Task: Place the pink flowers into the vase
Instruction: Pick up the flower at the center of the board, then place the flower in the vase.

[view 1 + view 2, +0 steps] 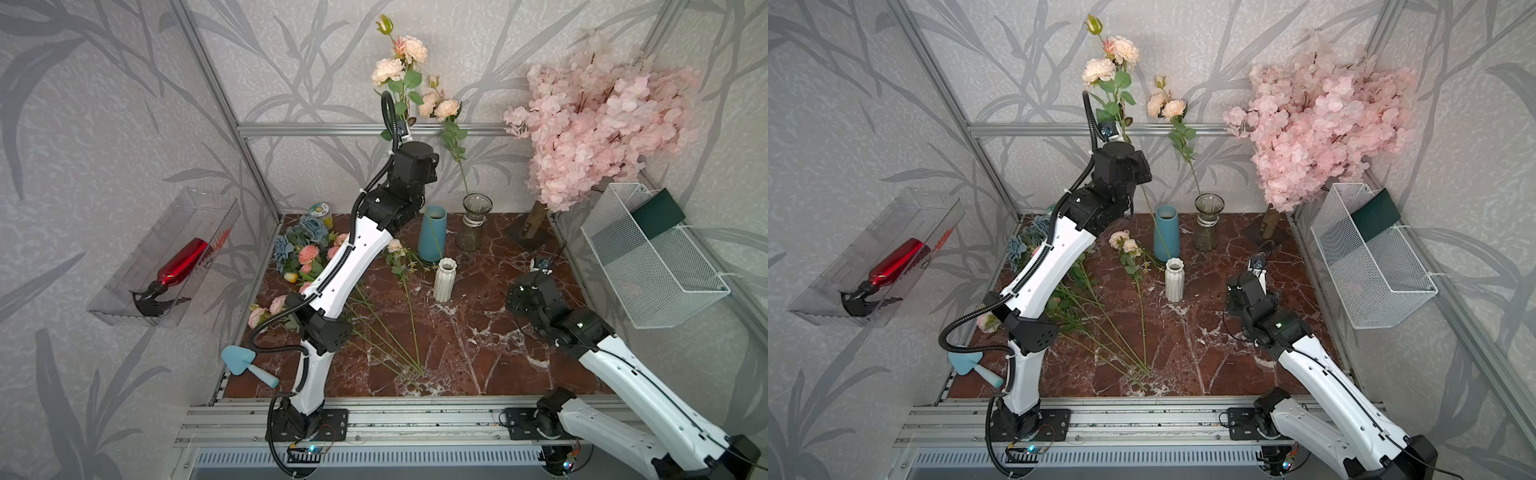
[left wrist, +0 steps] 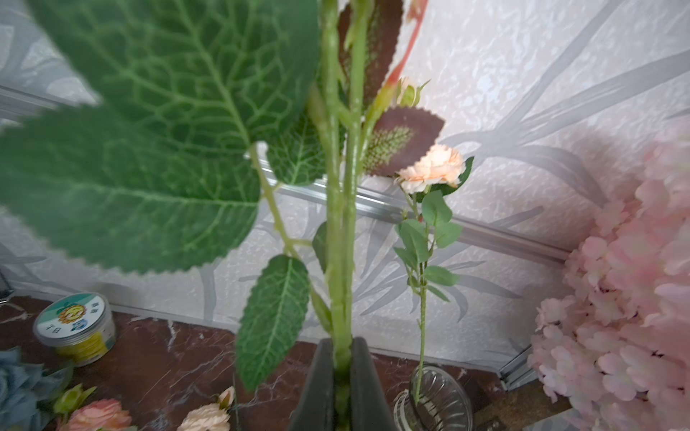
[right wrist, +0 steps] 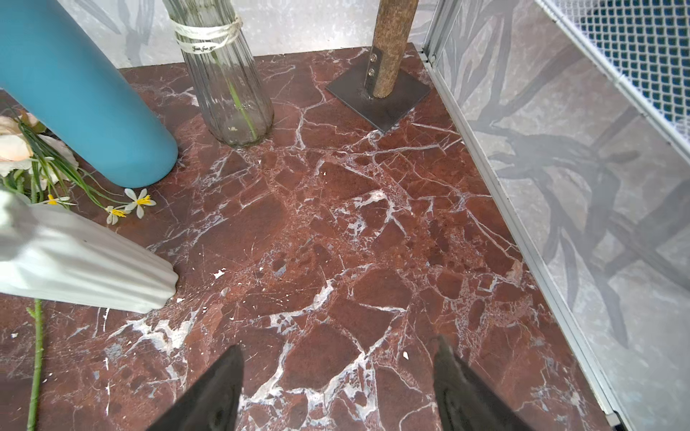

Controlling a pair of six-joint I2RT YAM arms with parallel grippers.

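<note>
Red-brown marble makes the table [image 3: 336,224]. High above it the left pincer [image 2: 341,354] is squeezed tight on the green stem of one stalk of the pink flowers [image 1: 388,70] — its pale blooms stick up in front of the back wall in both top views. The thin lower end of that stem hangs down in front of the blue vase [image 1: 424,245]. Its tip is near the mouth of the white vase [image 1: 444,282], but I cannot tell if it touches. Another pink stalk [image 1: 442,108] stands in the glass vase [image 1: 473,224], just beside the blue one. More pink blooms [image 1: 309,253] lie flat on the table on the left arm's side, mixed with blue-grey flowers [image 1: 311,226], and their long stems point to the front. The right pincer [image 3: 338,347] is spread wide over a bare part of the table with nothing in it — near the wooden trunk of the big blossom tree [image 1: 602,120].
</note>
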